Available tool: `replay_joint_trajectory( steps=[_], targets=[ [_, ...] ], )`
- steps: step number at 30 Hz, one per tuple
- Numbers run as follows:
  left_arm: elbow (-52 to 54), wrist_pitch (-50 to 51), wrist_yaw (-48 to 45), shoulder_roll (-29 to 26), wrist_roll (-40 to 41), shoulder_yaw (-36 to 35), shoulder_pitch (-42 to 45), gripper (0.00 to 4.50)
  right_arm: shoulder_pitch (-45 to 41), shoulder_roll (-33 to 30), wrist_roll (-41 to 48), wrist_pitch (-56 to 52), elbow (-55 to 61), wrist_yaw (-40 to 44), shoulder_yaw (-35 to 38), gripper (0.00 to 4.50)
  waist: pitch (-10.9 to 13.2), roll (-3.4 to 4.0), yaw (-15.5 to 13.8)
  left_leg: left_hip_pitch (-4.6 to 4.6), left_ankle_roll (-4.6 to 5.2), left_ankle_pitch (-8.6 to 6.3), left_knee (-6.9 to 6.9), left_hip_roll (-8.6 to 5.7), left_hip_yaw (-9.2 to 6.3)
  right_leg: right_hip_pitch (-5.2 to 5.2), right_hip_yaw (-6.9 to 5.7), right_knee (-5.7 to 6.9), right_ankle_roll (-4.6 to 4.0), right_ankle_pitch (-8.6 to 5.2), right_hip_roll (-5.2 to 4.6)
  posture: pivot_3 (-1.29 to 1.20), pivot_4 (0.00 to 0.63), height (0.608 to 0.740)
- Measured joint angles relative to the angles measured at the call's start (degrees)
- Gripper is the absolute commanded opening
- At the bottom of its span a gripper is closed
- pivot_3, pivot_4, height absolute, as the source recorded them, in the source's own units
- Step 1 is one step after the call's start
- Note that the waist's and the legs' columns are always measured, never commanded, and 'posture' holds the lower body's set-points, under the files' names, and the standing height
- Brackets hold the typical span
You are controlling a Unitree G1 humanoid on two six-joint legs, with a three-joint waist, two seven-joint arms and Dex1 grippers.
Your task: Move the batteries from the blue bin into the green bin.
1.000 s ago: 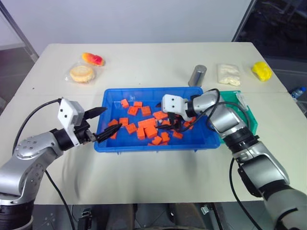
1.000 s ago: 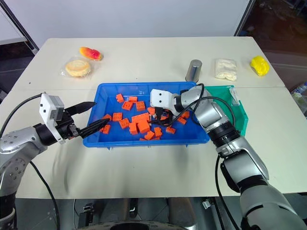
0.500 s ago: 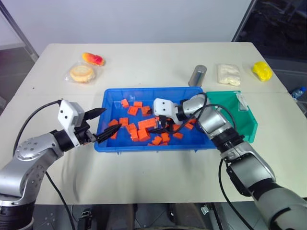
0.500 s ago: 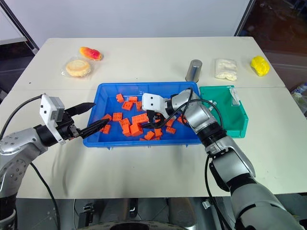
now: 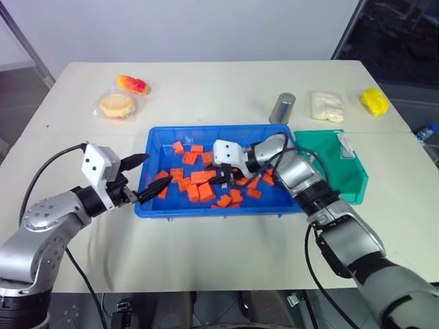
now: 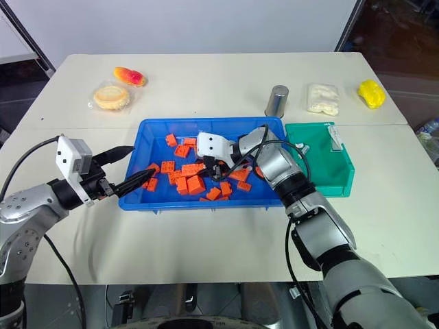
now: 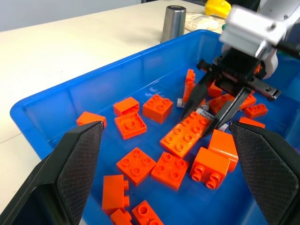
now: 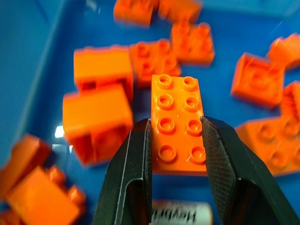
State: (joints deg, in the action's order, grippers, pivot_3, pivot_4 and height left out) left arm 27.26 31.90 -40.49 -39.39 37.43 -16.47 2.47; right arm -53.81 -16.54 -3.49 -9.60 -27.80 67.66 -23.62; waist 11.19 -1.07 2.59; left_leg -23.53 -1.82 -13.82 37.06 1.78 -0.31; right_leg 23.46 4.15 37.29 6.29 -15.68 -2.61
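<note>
blue bin (image 5: 159,140): bright blue, glossy
green bin (image 5: 354,179): teal green
blocks (image 7: 182,134): all orange, studded tops
battery (image 8: 177,216): silvery-white, dark lettering
right gripper (image 8: 174,154): black fingers, cross-hatched pads
can (image 5: 282,107): plain grey metal
table (image 5: 219,89): pale beige

Silvery battery (image 7: 205,112) among blocks, blue bin (image 5: 206,131).

The bright-blue shallow plastic bin (image 6: 264,200) is crowded: orange studded plastic blocks (image 6: 188,179) litter its middle and left floor, leaving bare blue along the far-left wall and near-left corner. The right gripper (image 7: 210,108) straddles a long orange block (image 8: 177,123), with a small silvery battery (image 7: 202,112) hemmed in beside it. The left gripper (image 6: 132,171) spans the bin's left rim. The teal-green plastic bin (image 6: 322,173), just right, is mostly bare. A grey metal can (image 6: 276,101) stands beyond on the pale counter (image 6: 206,82).
</note>
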Motion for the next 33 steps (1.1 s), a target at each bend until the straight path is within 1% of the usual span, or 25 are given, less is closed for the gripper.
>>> replay_joint_trajectory(
  steps=[3,5,8,10,11,12,14,15,18,20,24,28,31,33],
  targets=[
    [0.00,-0.01,-0.01,0.09,-0.32,0.10,0.05,4.50,-1.99,2.73,0.46,1.91,-0.32,-3.39,2.05,0.96,0.00,0.00,0.08,0.00,0.00,0.00,-0.02,0.02,-0.01,0.02,0.00,0.01,0.00,0.00,0.02,0.00,0.150,0.740],
    [0.00,-0.01,-0.02,0.20,-0.57,0.56,0.39,4.50,-4.18,5.05,-0.06,5.86,-3.30,-7.85,2.73,0.96,0.00,0.00,0.08,0.00,-0.01,0.00,-0.02,0.01,0.00,0.01,0.00,0.01,0.00,0.00,0.01,0.00,0.150,0.740],
    [-0.01,-0.03,-0.08,0.36,-0.65,1.21,0.55,4.50,-4.94,6.89,-0.93,10.21,-7.69,-11.81,2.71,0.96,-0.01,-0.01,-0.12,0.00,-0.02,0.00,-0.02,-0.02,-0.02,-0.02,-0.02,0.00,-0.01,0.00,-0.05,0.00,0.150,0.740],
    [0.00,-0.03,-0.07,0.41,-0.67,1.24,0.56,4.50,-4.84,7.56,-1.26,12.17,-10.49,-13.57,2.72,1.99,-0.01,-0.01,-0.09,-0.01,-0.02,0.00,-0.02,-0.04,0.01,-0.02,-0.01,-0.01,-0.01,0.01,-0.10,0.00,0.150,0.740],
    [0.00,-0.03,-0.02,0.50,-0.61,1.24,0.58,4.50,-4.79,7.61,-1.31,12.81,-11.44,-14.00,2.73,2.40,-0.01,-0.01,-0.05,-0.01,-0.02,0.00,-0.02,-0.04,0.01,-0.02,-0.01,-0.01,-0.01,0.01,-0.10,0.00,0.150,0.740],
    [0.00,0.00,0.05,0.78,-0.51,1.24,0.58,4.50,-4.79,7.58,-1.36,13.36,-12.19,-14.42,2.75,2.98,-0.01,-0.01,-0.01,-0.01,-0.02,0.00,-0.02,-0.04,0.01,-0.01,-0.01,0.00,-0.01,0.01,-0.08,0.00,0.150,0.740],
    [0.05,0.12,0.22,1.11,-0.32,1.24,0.60,4.50,-4.79,7.57,-1.40,13.89,-12.91,-14.82,2.82,3.90,-0.01,-0.01,0.04,0.00,-0.02,0.00,-0.04,-0.02,-0.01,0.00,-0.01,0.00,-0.01,0.01,-0.05,0.00,0.150,0.740],
    [0.15,0.16,0.37,1.17,-0.09,1.24,0.62,4.50,-4.79,7.52,-1.43,13.94,-13.07,-15.11,2.84,4.47,-0.01,-0.01,0.05,0.00,-0.02,0.00,-0.05,-0.01,-0.01,0.01,-0.01,0.01,-0.01,0.01,-0.04,0.00,0.150,0.740],
    [0.59,0.18,0.56,1.17,0.33,1.24,0.76,4.50,-4.79,7.01,-1.41,13.61,-12.93,-15.21,3.34,4.47,-0.01,-0.01,0.09,0.00,-0.02,0.00,-0.04,-0.01,-0.01,0.01,-0.01,0.01,-0.01,0.01,-0.05,0.00,0.150,0.740],
    [0.63,0.22,0.55,1.14,0.57,1.26,1.01,4.50,-4.79,5.49,-1.11,12.27,-11.81,-13.92,3.91,4.47,0.00,-0.01,0.00,0.00,-0.02,0.00,-0.04,-0.01,-0.01,0.00,-0.01,0.00,-0.01,0.01,-0.05,0.00,0.150,0.740],
    [0.62,0.44,0.01,0.29,1.06,1.17,1.30,4.50,-3.97,-1.03,2.19,5.39,-2.91,-6.21,5.13,4.47,0.00,-0.01,-0.19,-0.01,-0.02,0.00,-0.03,-0.03,-0.02,-0.03,-0.02,-0.02,-0.01,0.01,-0.09,0.00,0.150,0.740],
    [0.71,1.33,-1.03,-2.16,1.50,1.17,2.20,4.50,1.76,-8.48,6.20,-4.24,8.12,2.03,6.15,4.47,-0.01,-0.01,-0.16,0.00,-0.02,0.00,-0.03,-0.03,-0.05,-0.06,-0.05,-0.05,-0.01,0.00,-0.06,0.00,0.150,0.740],
    [1.45,2.19,-1.35,-2.38,2.84,1.22,3.54,4.50,6.07,-11.24,7.21,-8.25,12.59,4.79,5.88,4.47,0.00,-0.01,0.07,0.00,-0.01,0.00,-0.03,-0.01,-0.02,-0.03,-0.04,-0.05,-0.01,0.00,-0.02,0.00,0.150,0.740],
    [2.15,2.79,-2.00,-2.87,3.62,1.31,4.02,4.50,7.49,-12.06,7.17,-9.61,14.26,5.24,5.79,4.47,0.00,0.00,0.17,0.00,-0.01,0.00,-0.04,0.01,-0.01,0.00,-0.03,-0.05,-0.01,0.00,0.02,0.00,0.150,0.740]
  ],
)
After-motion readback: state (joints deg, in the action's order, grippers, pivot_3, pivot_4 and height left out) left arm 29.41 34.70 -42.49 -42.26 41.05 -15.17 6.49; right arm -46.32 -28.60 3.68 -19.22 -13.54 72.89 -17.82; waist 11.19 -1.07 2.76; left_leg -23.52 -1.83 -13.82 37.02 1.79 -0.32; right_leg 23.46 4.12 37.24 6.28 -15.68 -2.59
